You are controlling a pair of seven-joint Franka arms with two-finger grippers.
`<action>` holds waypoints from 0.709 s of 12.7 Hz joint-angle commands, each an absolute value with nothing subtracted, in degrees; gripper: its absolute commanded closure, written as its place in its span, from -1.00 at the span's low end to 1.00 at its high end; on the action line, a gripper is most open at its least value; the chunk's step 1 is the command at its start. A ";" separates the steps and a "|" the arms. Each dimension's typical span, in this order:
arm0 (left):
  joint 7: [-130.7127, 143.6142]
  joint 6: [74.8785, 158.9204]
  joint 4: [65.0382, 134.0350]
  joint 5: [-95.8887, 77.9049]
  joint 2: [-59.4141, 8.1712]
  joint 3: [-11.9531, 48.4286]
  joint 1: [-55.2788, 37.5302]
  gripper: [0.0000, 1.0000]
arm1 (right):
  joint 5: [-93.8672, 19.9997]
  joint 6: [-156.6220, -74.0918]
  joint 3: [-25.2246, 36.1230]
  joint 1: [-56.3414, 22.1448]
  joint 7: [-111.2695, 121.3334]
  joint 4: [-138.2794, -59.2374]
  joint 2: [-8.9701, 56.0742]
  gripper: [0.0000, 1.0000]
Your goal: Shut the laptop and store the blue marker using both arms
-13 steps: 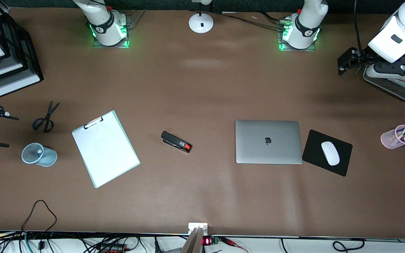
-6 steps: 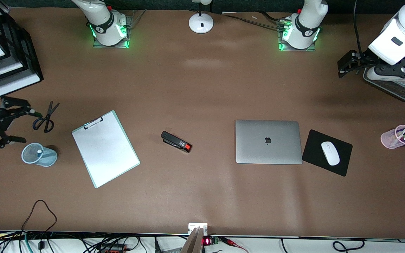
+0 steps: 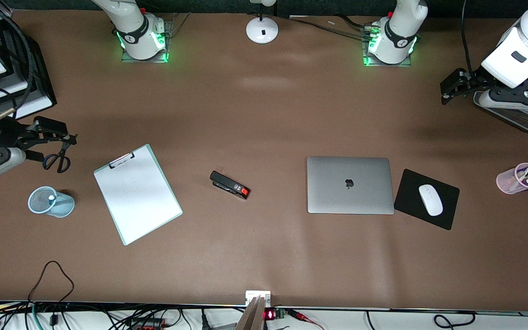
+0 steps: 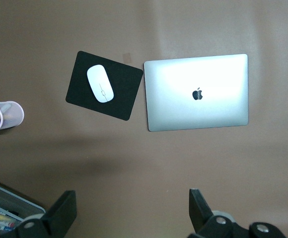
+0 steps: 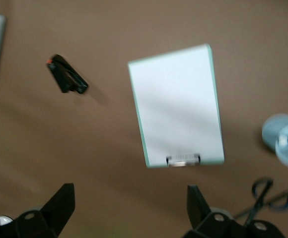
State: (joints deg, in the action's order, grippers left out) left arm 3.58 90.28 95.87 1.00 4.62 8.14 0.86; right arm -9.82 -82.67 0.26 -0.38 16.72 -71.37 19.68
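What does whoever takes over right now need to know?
Left gripper: open, empty, over bare table at the left arm's end.
Right gripper: open, empty, over the scissors.
Laptop: lid shut, flat beside the mouse pad.
Blue cup: upright, a white-tipped item inside; looks like the blue marker, cannot confirm.
Done: laptop closed. Left: likely nothing; verify the marker.

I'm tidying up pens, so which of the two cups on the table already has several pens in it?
The pink cup at the left arm's end, beside the mouse pad; the blue mesh cup shows only one white tip.
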 commanded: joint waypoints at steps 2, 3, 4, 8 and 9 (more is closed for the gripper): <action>2.29 89.82 93.87 0.35 3.43 8.17 0.97 -1.00 | -2.39 -81.39 0.79 -1.85 7.49 -80.93 12.06 -1.00; 2.29 89.82 93.87 0.18 3.34 8.17 0.97 -1.00 | -1.68 -80.95 1.05 -1.67 6.77 -81.73 11.00 -1.00; 2.29 89.82 93.87 0.09 3.25 8.17 0.97 -1.00 | -0.89 -79.99 2.19 -1.67 6.59 -82.09 10.12 -1.00; 2.29 89.91 93.87 -0.09 3.25 8.17 1.05 -1.00 | 0.35 -81.56 4.39 -1.50 6.42 -84.46 7.30 -1.00; 2.29 89.91 93.87 -0.09 3.25 8.17 1.05 -1.00 | 0.79 -81.74 4.66 -1.41 6.33 -84.55 6.95 -1.00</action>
State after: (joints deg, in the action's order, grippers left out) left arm 3.58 90.30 95.77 0.96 4.23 8.16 0.85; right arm -0.63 -80.36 4.50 -1.11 7.44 -82.20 8.90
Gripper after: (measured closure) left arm 0.000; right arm 0.000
